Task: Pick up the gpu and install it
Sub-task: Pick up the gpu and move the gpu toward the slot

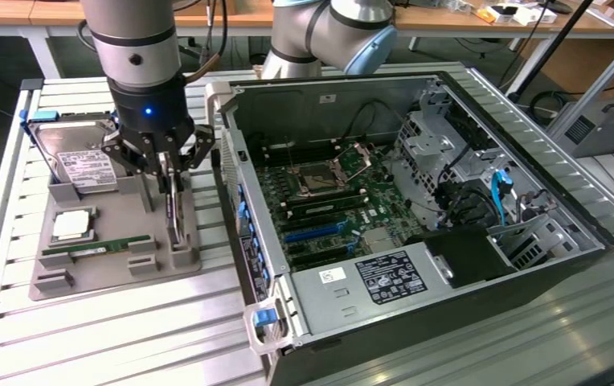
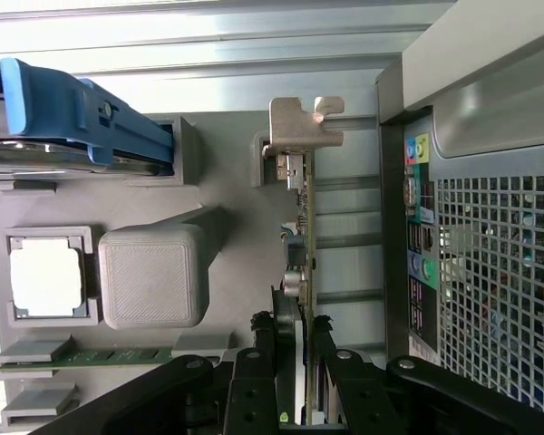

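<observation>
Grey tray [image 1: 114, 269] at frame left, gpu [image 1: 179, 225] upright in its slot, end effector [image 1: 168, 189] clenched on it; lift and install undone.

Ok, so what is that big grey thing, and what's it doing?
That is a robot arm with a claw at its end. One picture comes from a camera off the arm, the other from a camera on its wrist. On the table sits a grey tray of computer parts: a hard drive, a square chip, a green memory stick. Beside it stands an open computer. The claw is closed on the gpu, a thin card standing on edge in the tray.
</observation>
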You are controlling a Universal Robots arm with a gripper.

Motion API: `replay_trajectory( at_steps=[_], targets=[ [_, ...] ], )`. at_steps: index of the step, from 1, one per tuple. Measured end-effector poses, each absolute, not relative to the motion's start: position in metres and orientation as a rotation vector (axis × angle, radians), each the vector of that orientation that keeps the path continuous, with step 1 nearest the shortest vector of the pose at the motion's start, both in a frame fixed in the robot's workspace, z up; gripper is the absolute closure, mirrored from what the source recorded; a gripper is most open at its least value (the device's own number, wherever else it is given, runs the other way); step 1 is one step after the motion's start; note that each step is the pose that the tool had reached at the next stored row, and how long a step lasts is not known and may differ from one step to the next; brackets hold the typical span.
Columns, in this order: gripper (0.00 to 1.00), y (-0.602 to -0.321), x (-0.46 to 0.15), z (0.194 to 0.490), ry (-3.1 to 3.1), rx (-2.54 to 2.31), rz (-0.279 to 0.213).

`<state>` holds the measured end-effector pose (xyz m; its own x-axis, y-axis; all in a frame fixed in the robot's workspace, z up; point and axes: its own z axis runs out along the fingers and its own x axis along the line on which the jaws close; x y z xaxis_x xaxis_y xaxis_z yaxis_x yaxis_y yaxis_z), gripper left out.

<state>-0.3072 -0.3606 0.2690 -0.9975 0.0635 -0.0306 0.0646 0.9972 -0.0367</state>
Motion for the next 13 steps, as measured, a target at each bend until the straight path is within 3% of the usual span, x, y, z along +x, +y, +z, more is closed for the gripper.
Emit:
replay_trajectory(
  at_steps=[13],
  targets=[
    [0.73,-0.3606,-0.3073,0.2771,3.11,0.1,-0.059]
  ],
)
